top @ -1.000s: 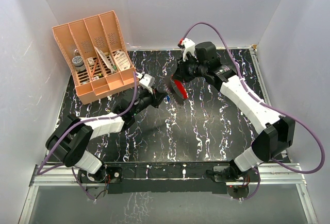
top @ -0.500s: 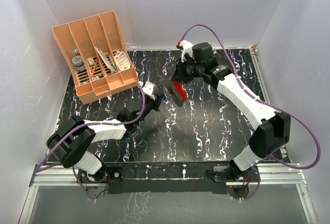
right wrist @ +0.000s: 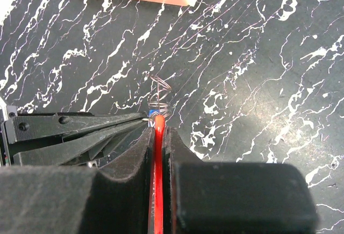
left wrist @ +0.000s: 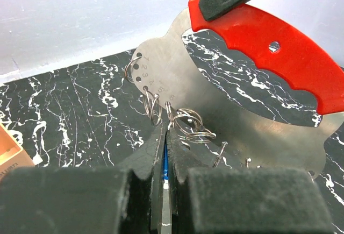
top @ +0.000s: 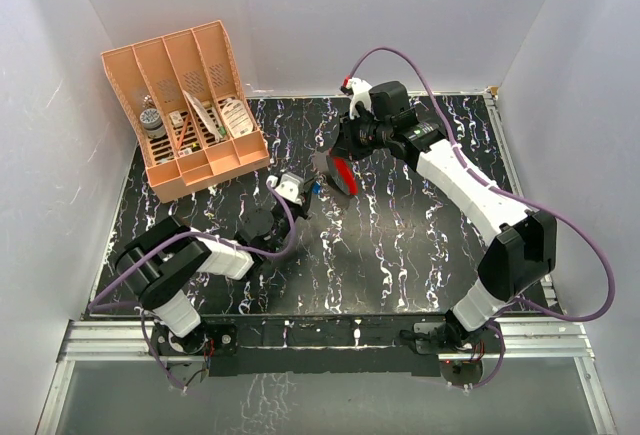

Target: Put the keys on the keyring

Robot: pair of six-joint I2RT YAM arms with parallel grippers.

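Over the far half of the tabletop, midway between its side edges, we have the left gripper [left wrist: 164,132] clamped on the key [left wrist: 165,169], light, stiff, likely slippery, best pinched by its blue head, and the right gripper [right wrist: 159,129] closed on the rigid keyring's [left wrist: 263,43] red side.

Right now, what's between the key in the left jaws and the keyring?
Small wire rings hanging from the keyring, seen in the left wrist view.

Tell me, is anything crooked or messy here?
Only the orange organizer: it sits turned at a slant to the edges of the table, at the far left corner. Nothing looks spilled or broken.
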